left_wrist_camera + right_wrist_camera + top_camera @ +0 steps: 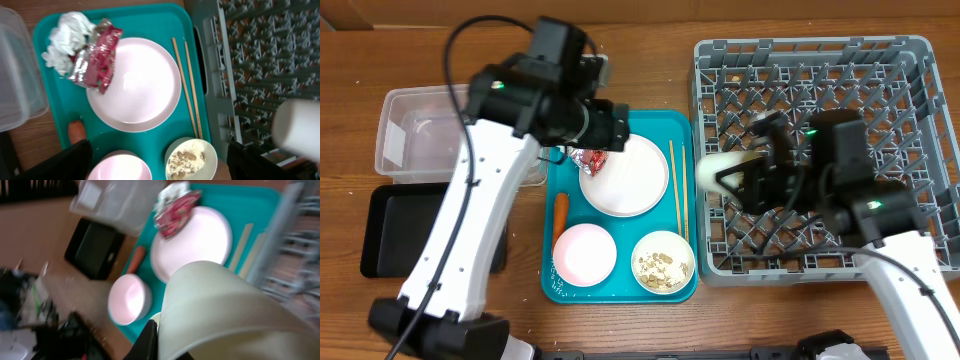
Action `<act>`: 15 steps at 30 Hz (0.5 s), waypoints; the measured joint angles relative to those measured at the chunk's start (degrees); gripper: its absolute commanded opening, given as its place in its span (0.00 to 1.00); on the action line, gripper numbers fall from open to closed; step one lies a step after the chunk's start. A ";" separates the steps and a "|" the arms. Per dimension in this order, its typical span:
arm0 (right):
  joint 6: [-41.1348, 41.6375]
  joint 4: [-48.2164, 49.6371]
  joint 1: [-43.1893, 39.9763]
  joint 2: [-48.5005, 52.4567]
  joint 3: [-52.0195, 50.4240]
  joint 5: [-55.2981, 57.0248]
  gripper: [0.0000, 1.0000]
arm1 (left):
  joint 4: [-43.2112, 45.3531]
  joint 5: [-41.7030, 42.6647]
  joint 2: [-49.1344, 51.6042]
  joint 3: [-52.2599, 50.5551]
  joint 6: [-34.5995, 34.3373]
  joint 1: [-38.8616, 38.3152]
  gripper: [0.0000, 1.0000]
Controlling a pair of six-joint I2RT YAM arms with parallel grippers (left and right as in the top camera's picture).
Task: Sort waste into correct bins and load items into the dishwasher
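Observation:
My right gripper (745, 175) is shut on a small white cup (718, 170), held at the left edge of the grey dish rack (880, 90); the cup fills the right wrist view (225, 310). My left gripper (157, 165) is open and empty above the teal tray (650, 125). On the tray lie a red wrapper (97, 60), a white napkin (65, 40), a white plate (135, 85), a carrot (560, 212), a pink bowl (585, 252) and a bowl of rice and nut bits (663, 262).
The clear tub (420, 135) and the black tray (395, 230) stand left of the teal tray. Wooden chopsticks (677, 190) lie along the tray's right side. The rack holds only upright pegs where visible.

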 measured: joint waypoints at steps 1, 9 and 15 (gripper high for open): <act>1.20 0.85 3.30 0.37 0.02 1.20 0.04 | 0.00 0.02 -0.87 0.02 -0.37 0.79 0.88; 13.81 12.44 26.43 13.62 0.20 20.28 0.04 | -1.86 0.35 -10.10 0.55 -0.79 4.31 0.91; 21.73 23.87 28.63 26.56 0.20 28.52 0.04 | -5.14 0.42 -14.23 0.92 -0.96 4.31 0.92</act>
